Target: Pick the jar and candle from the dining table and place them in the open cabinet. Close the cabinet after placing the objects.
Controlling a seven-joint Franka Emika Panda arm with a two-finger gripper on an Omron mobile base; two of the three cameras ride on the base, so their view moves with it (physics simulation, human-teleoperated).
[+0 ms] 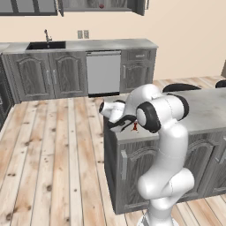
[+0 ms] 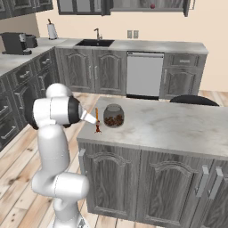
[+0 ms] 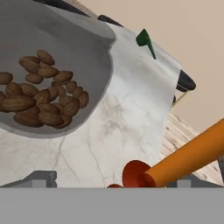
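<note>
- Two-finger gripper [image 3: 112, 183] stands spread wide, grasping nothing, low over the white-grey marble dining table [image 3: 127, 118].
- Thin orange taper candle [image 3: 183, 158] in its dark red candlestick sits between the fingertips.
- Round-bellied clear glass jar [image 3: 41, 94] of brown nuts stands just beyond, beside the candle.
- Small green object [image 3: 144, 39] lies farther off.

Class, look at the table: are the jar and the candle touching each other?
Apart. The right base view shows bare marble between the candle and the jar.
</note>
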